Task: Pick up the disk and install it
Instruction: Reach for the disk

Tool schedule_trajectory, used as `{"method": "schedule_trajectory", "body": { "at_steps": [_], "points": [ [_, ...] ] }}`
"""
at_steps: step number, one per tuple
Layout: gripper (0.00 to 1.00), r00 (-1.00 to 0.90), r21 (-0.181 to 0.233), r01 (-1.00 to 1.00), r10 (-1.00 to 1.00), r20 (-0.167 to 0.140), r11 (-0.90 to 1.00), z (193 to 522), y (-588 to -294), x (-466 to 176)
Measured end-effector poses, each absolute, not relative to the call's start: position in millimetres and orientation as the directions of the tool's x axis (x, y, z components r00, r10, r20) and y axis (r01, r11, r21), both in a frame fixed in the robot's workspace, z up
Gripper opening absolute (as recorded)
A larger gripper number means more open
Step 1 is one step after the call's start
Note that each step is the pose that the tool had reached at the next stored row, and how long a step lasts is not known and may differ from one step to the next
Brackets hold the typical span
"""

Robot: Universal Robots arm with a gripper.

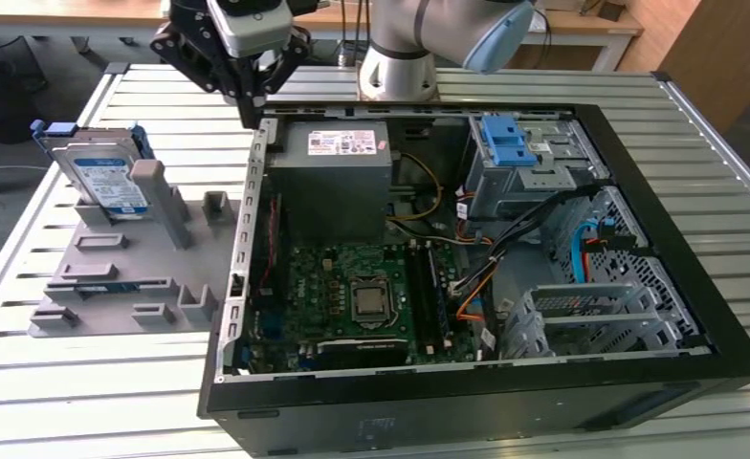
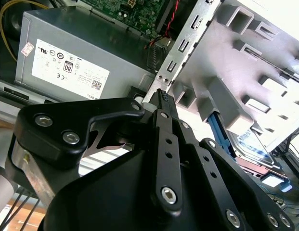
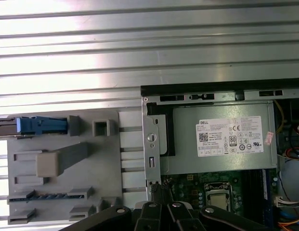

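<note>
The disk (image 1: 100,177) stands on edge in a grey fixture (image 1: 120,277) on the exterior view's left, silver with a white-and-blue label and a blue bracket. In the second wrist view the disk (image 2: 250,144) leans in the fixture (image 2: 245,62). In the first wrist view the disk (image 3: 38,126) is seen edge-on as a blue strip. My gripper (image 1: 250,117) hangs over the far corner of the open computer case (image 1: 681,239), to the right of the disk and apart from it. Its fingers meet at the tips with nothing held, as both wrist views show (image 2: 161,94) (image 3: 161,190).
The case lies open on a slatted metal table (image 1: 477,86). Inside are a grey power-supply box (image 1: 343,182), a motherboard (image 1: 349,296), loose cables and a drive cage with a light-blue latch (image 1: 509,143). The fixture's upright posts stand around the disk.
</note>
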State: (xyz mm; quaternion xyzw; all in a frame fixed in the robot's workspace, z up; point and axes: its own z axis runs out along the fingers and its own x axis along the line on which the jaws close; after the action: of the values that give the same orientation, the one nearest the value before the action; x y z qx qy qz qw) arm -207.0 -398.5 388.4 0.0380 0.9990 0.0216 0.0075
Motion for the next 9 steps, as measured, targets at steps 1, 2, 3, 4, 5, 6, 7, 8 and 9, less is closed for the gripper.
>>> {"method": "schedule_trajectory", "body": {
  "at_steps": [1, 2, 3, 4, 5, 6, 7, 8, 9],
  "points": [
    [0.11, -0.997, 0.044, 0.076, 0.076, -0.013, 0.996, 388.3, -398.5, -207.2],
    [0.11, -0.997, 0.044, 0.076, 0.076, -0.013, 0.996, 388.4, -398.5, -207.4],
    [0.11, -0.997, 0.044, 0.076, 0.076, -0.013, 0.996, 388.3, -398.5, -207.6],
    [0.11, -0.997, 0.044, 0.076, 0.076, -0.013, 0.996, 388.3, -398.5, -207.8],
    [0.11, -0.997, 0.044, 0.076, 0.076, -0.013, 0.996, 388.3, -398.5, -208.0],
    [0.11, -0.997, 0.044, 0.076, 0.076, -0.013, 0.996, 388.3, -398.5, -208.2],
    [0.11, -0.997, 0.044, 0.076, 0.076, -0.013, 0.996, 388.3, -398.5, -208.4],
    [0.11, -0.997, 0.044, 0.076, 0.076, -0.013, 0.996, 388.2, -398.5, -208.7],
    [0.11, -0.997, 0.044, 0.076, 0.076, -0.013, 0.996, 388.2, -398.5, -208.8]
  ]
}}
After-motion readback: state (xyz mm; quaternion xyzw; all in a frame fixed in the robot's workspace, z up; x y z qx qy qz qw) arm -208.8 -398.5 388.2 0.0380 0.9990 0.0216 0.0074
